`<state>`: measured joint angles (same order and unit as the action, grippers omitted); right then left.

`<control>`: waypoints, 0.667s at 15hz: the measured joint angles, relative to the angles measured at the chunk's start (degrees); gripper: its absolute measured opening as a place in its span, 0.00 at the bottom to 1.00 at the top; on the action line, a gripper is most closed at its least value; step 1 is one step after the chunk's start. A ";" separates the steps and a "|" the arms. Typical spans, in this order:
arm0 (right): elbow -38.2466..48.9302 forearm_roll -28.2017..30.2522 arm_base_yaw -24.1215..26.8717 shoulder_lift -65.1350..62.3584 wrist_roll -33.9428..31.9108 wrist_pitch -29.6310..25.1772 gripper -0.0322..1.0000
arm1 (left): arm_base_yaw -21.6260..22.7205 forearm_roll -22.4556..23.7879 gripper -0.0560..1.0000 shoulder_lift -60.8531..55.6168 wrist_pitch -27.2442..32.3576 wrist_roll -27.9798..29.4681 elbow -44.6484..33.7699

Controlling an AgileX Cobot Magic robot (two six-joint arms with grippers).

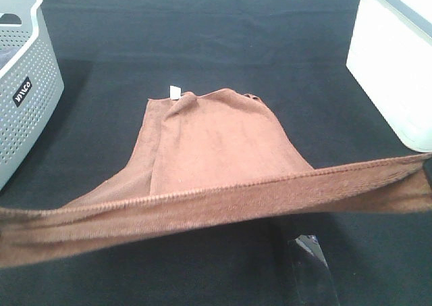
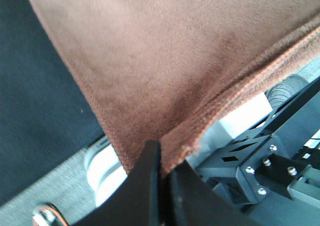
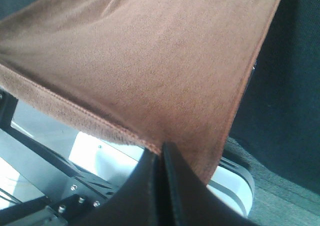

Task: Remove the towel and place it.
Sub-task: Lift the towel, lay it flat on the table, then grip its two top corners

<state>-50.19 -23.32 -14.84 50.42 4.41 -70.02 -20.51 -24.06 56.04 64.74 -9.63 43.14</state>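
The brown towel [image 1: 216,150] is lifted by its near edge, which stretches taut across the exterior high view from left to right. Its far end still lies on the black cloth table [image 1: 202,36], with a small white tag [image 1: 175,92] at the far corner. Both grippers are outside the exterior high view. In the left wrist view my left gripper [image 2: 164,161] is shut on a corner of the towel [image 2: 165,61]. In the right wrist view my right gripper [image 3: 163,151] is shut on the other near corner of the towel [image 3: 150,61].
A grey perforated basket [image 1: 23,83] stands at the far left. A white bin [image 1: 395,63] stands at the far right. A dark shiny object [image 1: 312,269] lies on the table under the lifted edge, near the front right.
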 joint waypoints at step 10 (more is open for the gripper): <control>7.56 0.34 0.17 10.03 2.52 0.97 0.03 | 0.11 -0.74 0.05 6.02 0.92 6.70 -1.20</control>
<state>-42.63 -22.98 -14.67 60.45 6.93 -69.04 -20.40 -24.81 62.05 65.66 -2.92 41.94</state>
